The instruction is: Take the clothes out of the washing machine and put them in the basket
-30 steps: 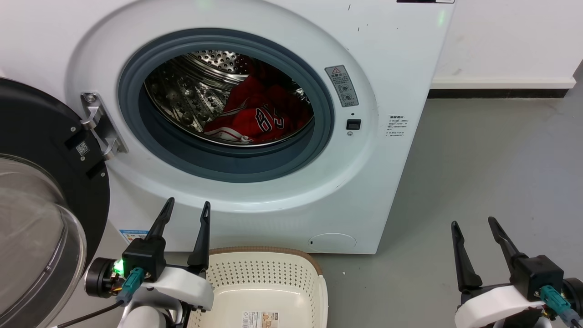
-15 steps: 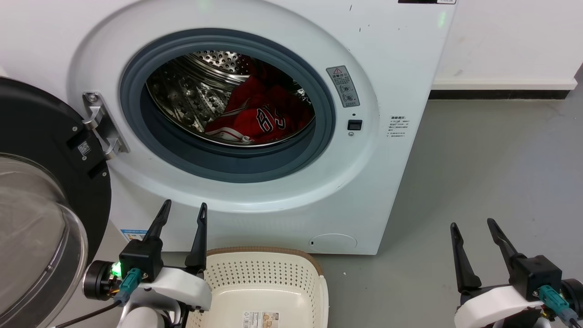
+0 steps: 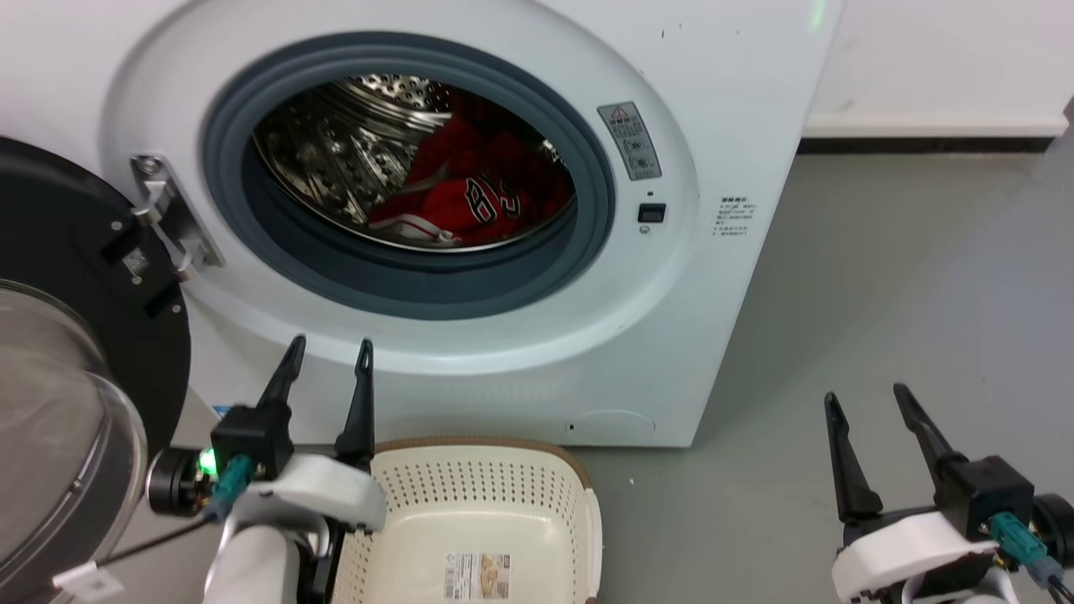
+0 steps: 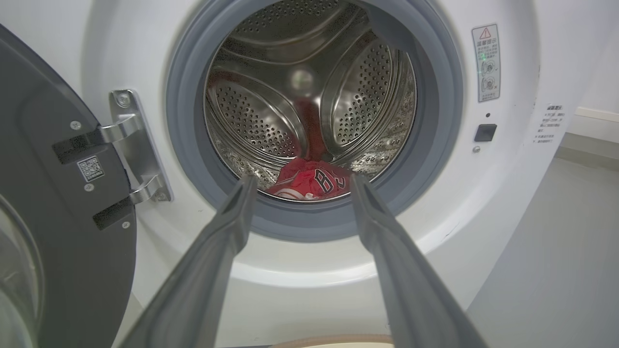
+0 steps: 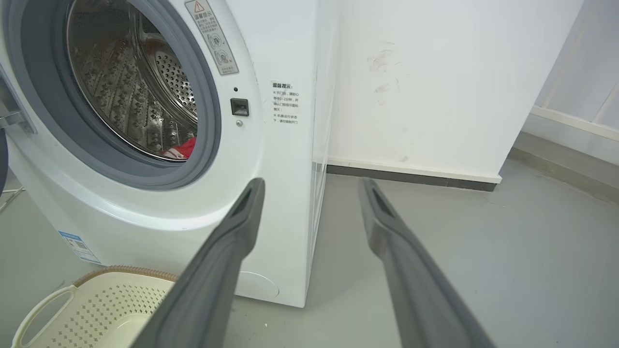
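Note:
The white washing machine (image 3: 713,84) stands with its black-framed glass door (image 3: 59,352) swung open to the left. Red clothes (image 3: 474,201) with white trim and a black number lie at the bottom right of the steel drum (image 3: 336,151); the same clothes (image 4: 312,180) show in the left wrist view, and a red edge of the clothes (image 5: 181,150) shows in the right wrist view. The cream basket (image 3: 478,512) sits on the floor below the porthole with just a paper label inside. My left gripper (image 3: 327,354) is open, above the basket's left rim. My right gripper (image 3: 868,401) is open, off to the machine's right.
Grey floor (image 3: 906,294) stretches to the right of the machine, ending at a white wall with a dark skirting strip (image 3: 931,144). The open door takes up the space on the left. In the right wrist view the basket (image 5: 92,309) sits at the lower left.
The head view has shifted, so the machine sits a little higher and further left in the picture. Both grippers keep their open pose; the clothes and basket have not moved.

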Tool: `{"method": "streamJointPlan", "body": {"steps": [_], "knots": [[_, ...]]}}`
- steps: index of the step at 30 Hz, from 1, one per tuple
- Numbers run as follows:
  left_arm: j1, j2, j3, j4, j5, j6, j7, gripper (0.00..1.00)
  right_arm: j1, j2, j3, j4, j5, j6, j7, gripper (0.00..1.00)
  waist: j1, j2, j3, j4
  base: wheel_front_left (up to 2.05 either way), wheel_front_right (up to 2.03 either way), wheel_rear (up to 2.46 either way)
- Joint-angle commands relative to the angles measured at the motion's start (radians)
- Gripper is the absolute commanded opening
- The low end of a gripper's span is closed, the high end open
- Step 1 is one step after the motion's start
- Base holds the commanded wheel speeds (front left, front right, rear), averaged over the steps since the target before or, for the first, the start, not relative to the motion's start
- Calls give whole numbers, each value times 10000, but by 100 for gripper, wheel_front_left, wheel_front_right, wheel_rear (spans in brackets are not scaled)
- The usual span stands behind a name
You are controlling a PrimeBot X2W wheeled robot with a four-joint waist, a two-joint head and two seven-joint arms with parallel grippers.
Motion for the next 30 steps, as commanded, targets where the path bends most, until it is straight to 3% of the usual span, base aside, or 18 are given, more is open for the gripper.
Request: {"method": "streamJointPlan", "body": {"steps": [1, 12, 30], "knots": [[-258, -27, 22, 84, -31, 48, -26, 100, -206, 20, 20, -67, -79, -7, -58, 100, 0, 0, 255, -112, 0, 0, 0], [-2976, 502, 220, 2062, -274, -20, 22, 100, -1132, 21, 323, -428, 76, -7, -309, 100, 0, 0, 2279, -805, 0, 0, 0], [-7901, 2344, 9, 4818, -490, -171, 1545, 100, -2689, 24, 836, -254, 819, -7, -933, 100, 0, 0, 5446, -2260, 0, 0, 0]]}}
